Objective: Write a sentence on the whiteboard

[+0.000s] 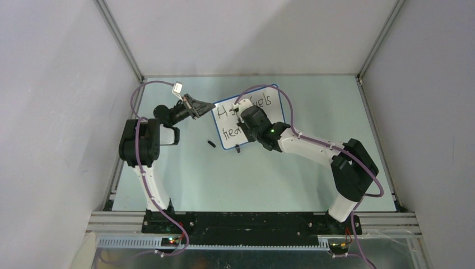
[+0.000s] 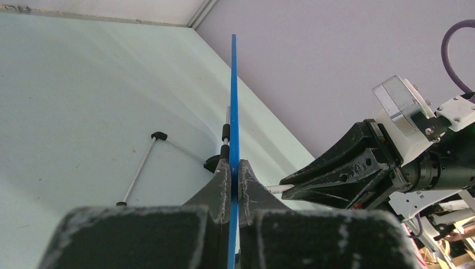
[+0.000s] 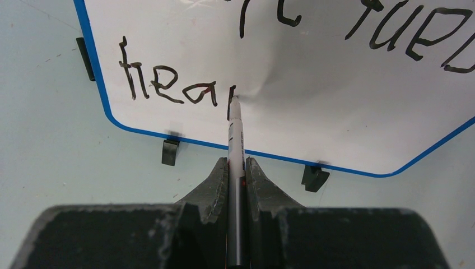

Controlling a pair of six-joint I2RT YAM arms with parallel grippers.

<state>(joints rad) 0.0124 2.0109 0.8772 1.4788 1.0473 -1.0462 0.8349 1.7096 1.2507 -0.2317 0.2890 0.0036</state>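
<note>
Reading your board (image 3: 336,95), you see "hea" down and left of "fuel". Your right gripper (image 3: 237,168) pinches the pen (image 3: 236,126), tip at the a's three o'clock. Your left gripper (image 2: 233,170) clamps the board's edge.

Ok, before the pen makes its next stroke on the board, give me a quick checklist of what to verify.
1. The left tool clamps the whiteboard by its edge: ok.
2. The right tool is shut on the marker: ok.
3. Marker tip touches the board right after "hea": ok.
4. Bare white space to the right for more letters: ok.
5. The sentence is complete: not ok, its second line is unfinished.
6. The clip feet sit flat on the table: cannot tell.
</note>
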